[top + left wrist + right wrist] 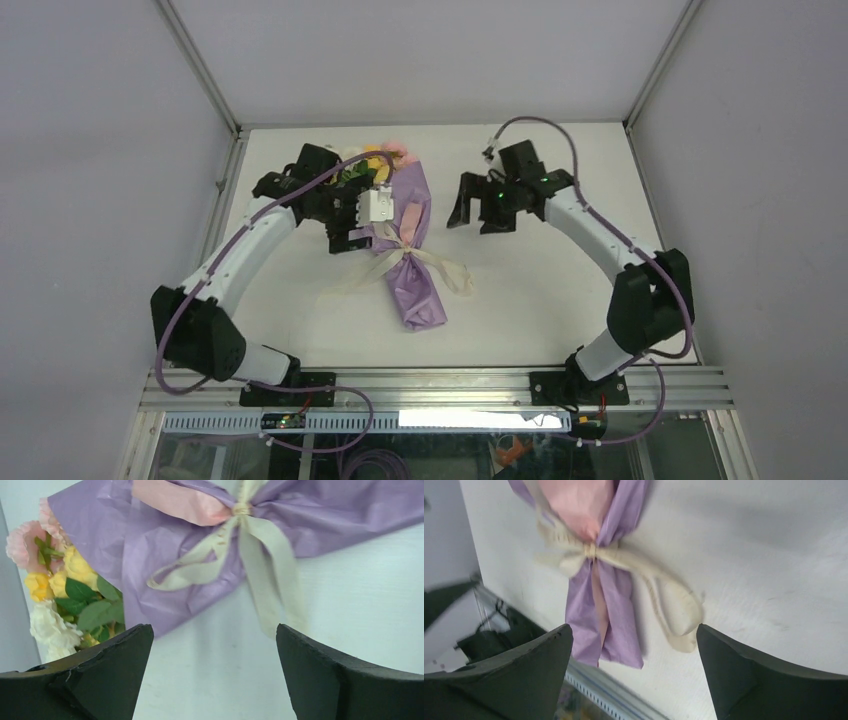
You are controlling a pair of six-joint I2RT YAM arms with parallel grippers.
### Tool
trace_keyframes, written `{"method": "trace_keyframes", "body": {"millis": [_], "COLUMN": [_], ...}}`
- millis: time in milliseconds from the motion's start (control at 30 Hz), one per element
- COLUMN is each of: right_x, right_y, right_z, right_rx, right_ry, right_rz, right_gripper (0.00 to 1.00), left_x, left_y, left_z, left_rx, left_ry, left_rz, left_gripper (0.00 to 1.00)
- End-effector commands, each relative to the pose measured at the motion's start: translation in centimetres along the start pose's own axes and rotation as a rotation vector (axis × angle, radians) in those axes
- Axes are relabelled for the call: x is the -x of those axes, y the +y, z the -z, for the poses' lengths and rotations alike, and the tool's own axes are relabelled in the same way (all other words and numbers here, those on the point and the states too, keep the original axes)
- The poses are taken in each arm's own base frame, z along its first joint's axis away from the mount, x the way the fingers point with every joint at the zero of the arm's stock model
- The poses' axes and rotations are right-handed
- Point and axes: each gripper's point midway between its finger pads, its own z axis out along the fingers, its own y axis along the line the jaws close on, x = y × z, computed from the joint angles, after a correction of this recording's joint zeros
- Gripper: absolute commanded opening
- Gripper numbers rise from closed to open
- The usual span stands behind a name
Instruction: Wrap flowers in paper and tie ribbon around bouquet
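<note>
1. The bouquet (405, 240) lies flat on the white table (540, 290), a bit left of the middle. Its bloom end points at the far edge and its pinched tail at the near edge.
2. The paper (150, 555) is thin, crinkly and lilac-purple. It forms a cone, with 1 fold of the pale pink inner face (175, 502) showing near the knot. Below the knot it flares out again into a flat, wrinkled tail.
3. The ribbon (265, 555) is soft cream fabric, cinched round the narrow waist in a small knot (241, 508). It has a limp loop, and its loose ends trail onto the table on both sides.
4. The flowers (75, 580) are ruffled pink, yellow and white blooms with flat green leaves, poking out of the wide end.
5. The left gripper (212, 630) has its jaws spread wide with nothing between them. It hangs just beside the bouquet's left side. From the top, the wrist and its white block cover part of the blooms and paper.
6. The right gripper (633, 627) is also spread wide and holding nothing. It sits well apart to the right, nearer the far edge.
7. Purple cables (540, 125) loop over both arms, and a ribbed metal rail (430, 385) runs along the near edge.
</note>
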Motion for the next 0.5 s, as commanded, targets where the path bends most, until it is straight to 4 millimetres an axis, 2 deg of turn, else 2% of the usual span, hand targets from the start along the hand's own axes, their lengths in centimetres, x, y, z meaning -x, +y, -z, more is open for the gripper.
{"method": "trace_keyframes", "body": {"millis": [0,67,100,167,200,267,300,367,467], "right_x": [8.3,11.3,12.4,14.0,13.9,13.4,13.1,11.9,9.4], "right_y": [-2.4,-5.6,-7.2,-9.5,-11.1,-14.2,-15.6,-18.4,-21.4], "right_z": [9.8,13.5,15.3,18.6,19.2,20.6,21.0,21.3,21.3], "right_rx": [-0.098,-0.21,-0.252,-0.294,-0.33,-0.431,-0.493,-0.611,-0.752], "right_ry": [-0.313,-0.474,-0.558,-0.722,-0.765,-0.84,-0.872,-0.929,-0.945], "right_rz": [0.022,-0.058,-0.109,-0.176,-0.2,-0.239,-0.251,-0.328,-0.427], "right_gripper": [0.99,0.99,0.99,0.99,0.99,0.99,0.99,0.99,0.99], "left_x": [4.1,5.0,5.3,4.5,3.5,0.4,-1.8,-6.2,-11.1], "left_y": [-4.8,-5.3,-4.9,-4.1,-3.9,-3.6,-3.8,-4.0,-4.9], "left_z": [7.4,10.0,11.2,13.3,14.1,15.4,15.3,16.5,17.0], "left_rx": [-0.037,0.035,0.102,0.233,0.3,0.456,0.531,0.746,0.984], "left_ry": [-0.13,-0.161,-0.189,-0.243,-0.258,-0.26,-0.245,-0.203,-0.177], "left_rz": [0.097,0.233,0.352,0.676,0.803,1.013,1.11,1.285,1.532], "left_gripper": [0.99,0.99,0.99,0.99,0.99,0.99,0.99,0.99,0.99]}}
